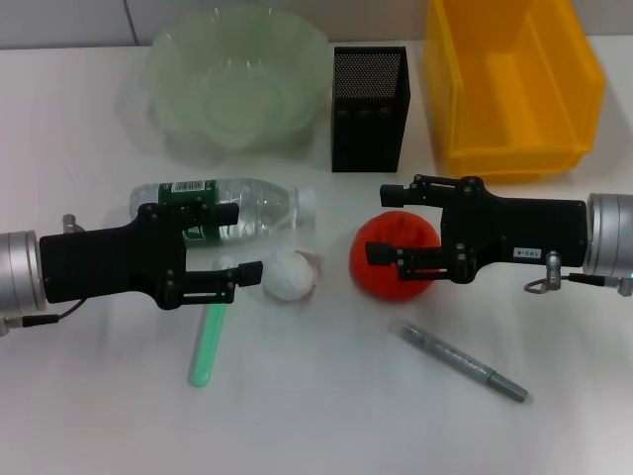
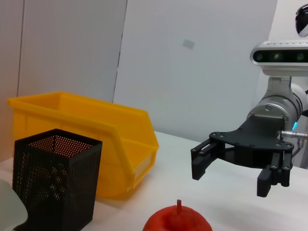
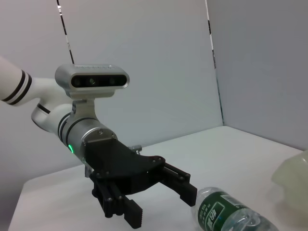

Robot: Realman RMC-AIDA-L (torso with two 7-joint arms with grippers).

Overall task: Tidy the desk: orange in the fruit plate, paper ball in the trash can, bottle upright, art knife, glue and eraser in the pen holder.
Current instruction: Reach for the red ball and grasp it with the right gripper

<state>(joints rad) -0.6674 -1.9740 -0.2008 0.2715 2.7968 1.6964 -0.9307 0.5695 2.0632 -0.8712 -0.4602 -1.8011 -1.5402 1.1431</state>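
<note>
The grey pen [image 1: 463, 361] lies by the tabletop's near edge; beyond it the right gripper [image 1: 384, 224], jaws apart, hovers over the orange [image 1: 392, 265], nearer than the spread left gripper [image 1: 237, 240].

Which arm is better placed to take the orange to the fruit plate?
Right. The right tool is open above the orange. The left tool hangs open by the lying bottle and paper ball.

The right gripper [image 1: 388, 224] is covering part of the orange [image 1: 386, 272], and the left gripper [image 1: 241, 240] is hiding part of the bottle [image 1: 252, 209] and the green stick's [image 1: 207, 346] upper end. The yellow bin [image 1: 514, 84] is running off the frame's top.
</note>
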